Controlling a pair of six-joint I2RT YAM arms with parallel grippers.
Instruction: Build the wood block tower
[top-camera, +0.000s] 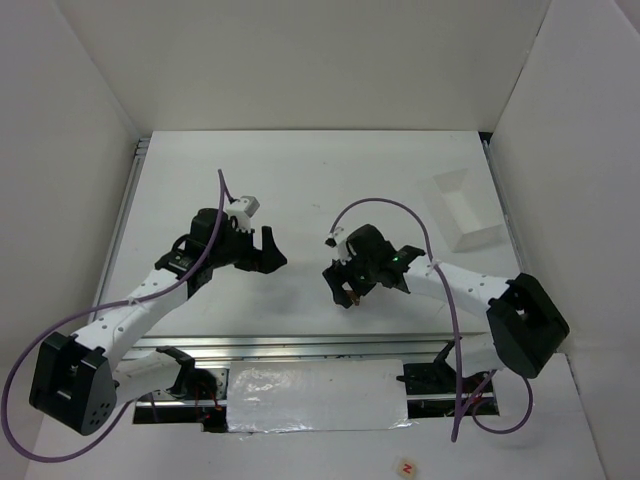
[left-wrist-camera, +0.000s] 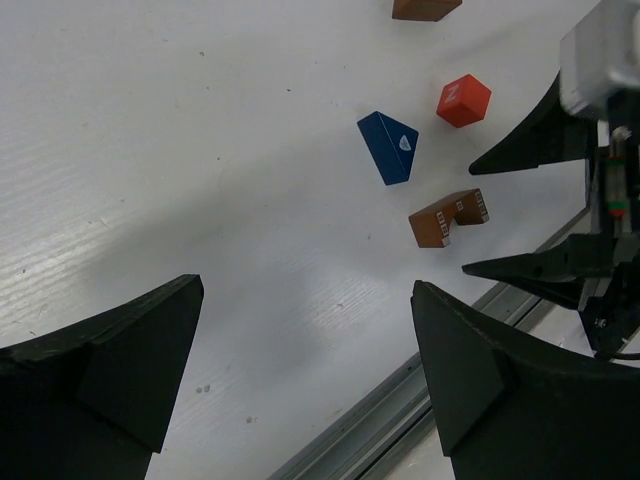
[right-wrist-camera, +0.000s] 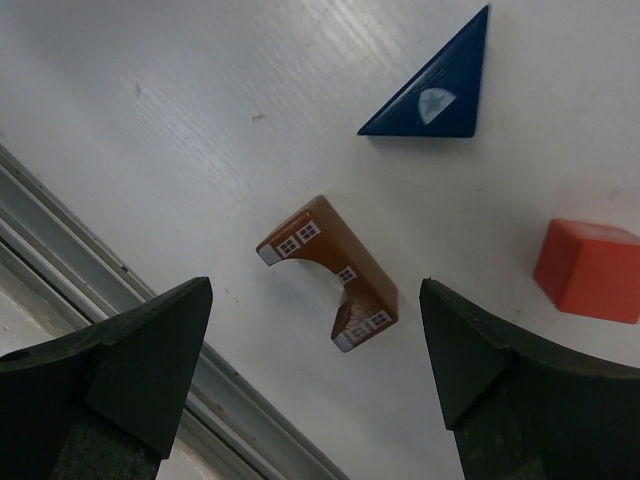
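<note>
Wood blocks lie unstacked on the table (top-camera: 300, 170) under and around the right gripper: a blue wedge (left-wrist-camera: 390, 146), a red cube (left-wrist-camera: 464, 100), a brown arch (left-wrist-camera: 447, 219), and a second brown block (left-wrist-camera: 425, 8) cut by the frame edge. None touch. Left gripper (left-wrist-camera: 305, 300): fingers spread, holding nothing. Right gripper (right-wrist-camera: 315, 292): fingers spread, empty, above the arch, near the edge rail (right-wrist-camera: 60, 240).

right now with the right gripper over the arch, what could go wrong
The arch lies diagonal below the open right gripper, so closing may twist it rather than clamp it. It sits close to the rail, so a nudge could push it there. The left gripper, also open, faces the same blocks, wedge and cube included; the arms might collide.
</note>
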